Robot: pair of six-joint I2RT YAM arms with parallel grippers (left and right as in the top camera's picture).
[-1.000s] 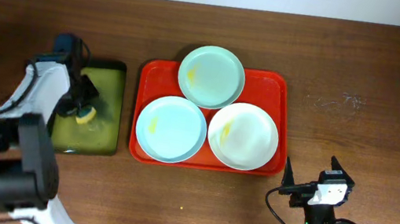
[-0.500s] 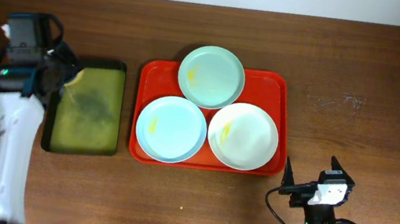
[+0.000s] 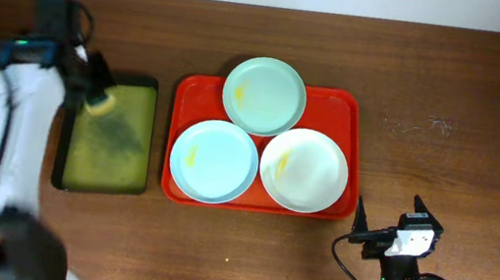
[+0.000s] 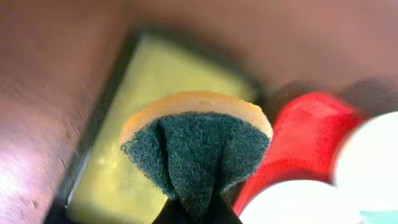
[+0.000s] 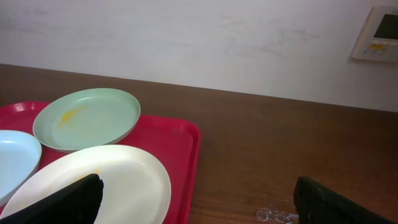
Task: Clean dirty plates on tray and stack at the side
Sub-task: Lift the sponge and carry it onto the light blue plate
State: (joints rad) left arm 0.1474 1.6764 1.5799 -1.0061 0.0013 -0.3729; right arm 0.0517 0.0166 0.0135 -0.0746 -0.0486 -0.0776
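The plates sit together on the tray (image 3: 199,99), which you will find near the middle of the surface, a little toward its far edge. The pale mint green plate (image 3: 265,96) is the farthest, its far side overhanging the tray's far rim. The pale blue plate (image 3: 214,160) lies at the tray's near left and the white plate (image 3: 301,171) at its near right. All three crowd up against each other, and each shows a yellowish smear on its left part, faintest on the white one.

Your left gripper (image 3: 95,94) hangs over the far left corner of the black tray (image 3: 109,154), which lies just beside the red one on the side of the surface's left edge. This gripper is clamped on a sponge (image 4: 198,149), pinching it so the dark green scouring face folds in the middle and the yellow layer arches above it. The left wrist view is blurred, so finer detail is lost.

Your right gripper (image 3: 385,218) rests by the near edge of the surface, toward the right corner, fingers spread apart and holding nothing, just clear of the red tray's near right corner
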